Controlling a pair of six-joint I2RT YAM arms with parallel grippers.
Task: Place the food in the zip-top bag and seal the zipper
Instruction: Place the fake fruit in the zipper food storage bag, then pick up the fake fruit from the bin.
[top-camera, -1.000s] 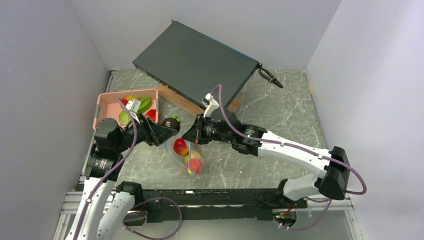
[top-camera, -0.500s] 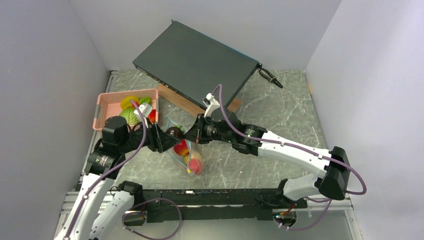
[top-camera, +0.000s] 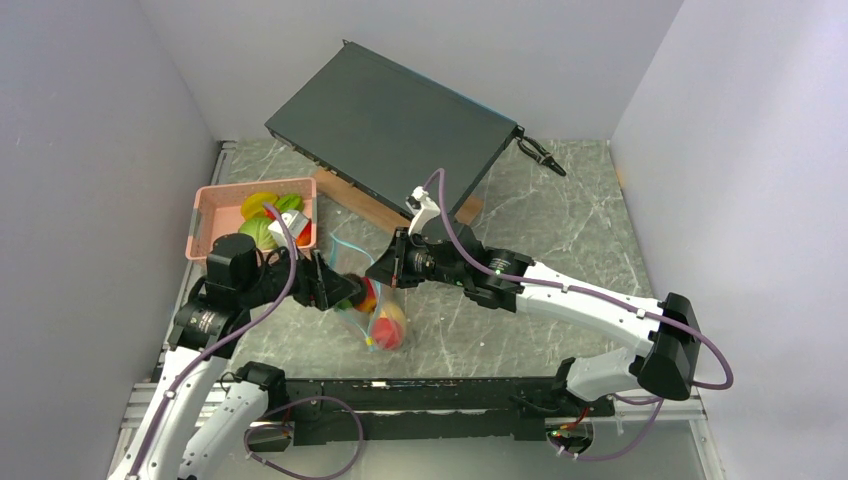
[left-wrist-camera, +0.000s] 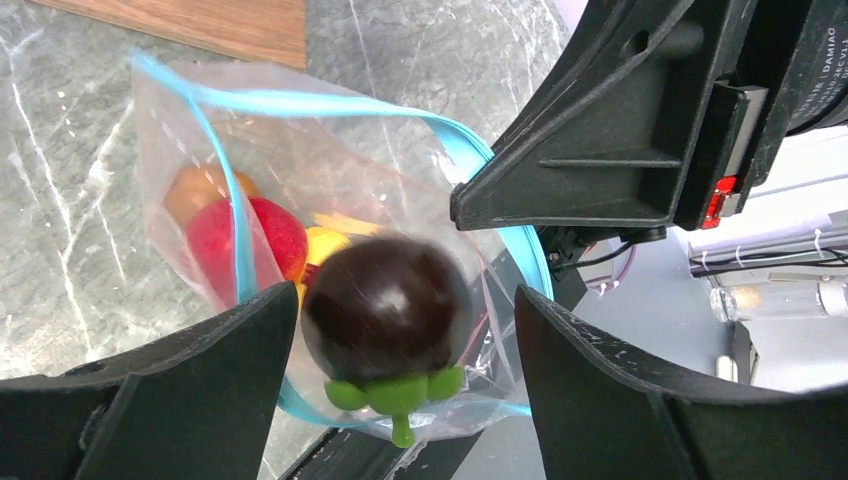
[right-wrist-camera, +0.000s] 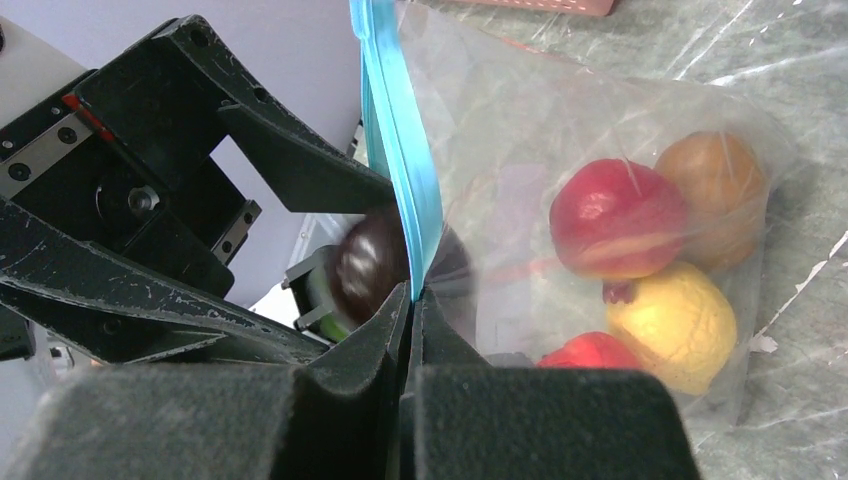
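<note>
the zip-top bag (top-camera: 352, 318) lies on the grey marbled table (top-camera: 560, 230) between the two arms, with its mouth raised and gaping toward the left arm. the right gripper (right-wrist-camera: 410, 325) has its fingers pressed together on the teal zipper (right-wrist-camera: 398, 170), pinching one edge of the mouth and holding it up. through the clear plastic the right wrist view shows food (right-wrist-camera: 615, 220) inside: a red piece, an orange one behind it, a yellow one below and another red one at the bottom edge. the left gripper (left-wrist-camera: 405, 300) stands right at the mouth with its jaws apart. a dark purple fruit (left-wrist-camera: 387, 310) with a green calyx sits between them, blurred. there is a clear gap to one finger and only a sliver of space to the other, so nothing clamps it. it hangs over the open mouth, framed by the teal strip; whether it has passed the rim i cannot tell. well to the left, toward the back of the table, the pink basket (top-camera: 215, 218) holds green, yellow and red pieces.
</note>
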